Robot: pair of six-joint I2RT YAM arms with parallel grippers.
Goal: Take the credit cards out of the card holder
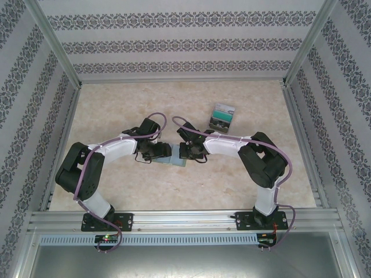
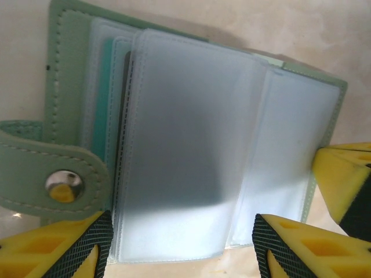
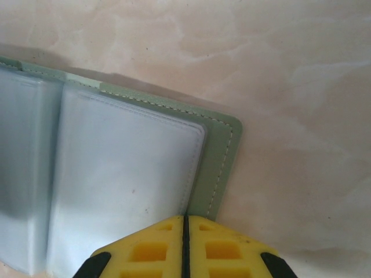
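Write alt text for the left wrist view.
A pale green stitched card holder lies open on a beige marbled table, its frosted plastic sleeves fanned, one showing a teal card edge. The left arm's yellow, black-padded jaws stand open below.

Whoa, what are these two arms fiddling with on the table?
Two robot arms are working on a pale green card holder lying open on the table. The left end effector is open, straddling the holder's clear plastic sleeves. The right end effector is shut, its tip at the edge of the green cover, seemingly pinning it down. A small stack of credit cards lies apart, farther back. A teal edge in one sleeve suggests at least one card remains inside.
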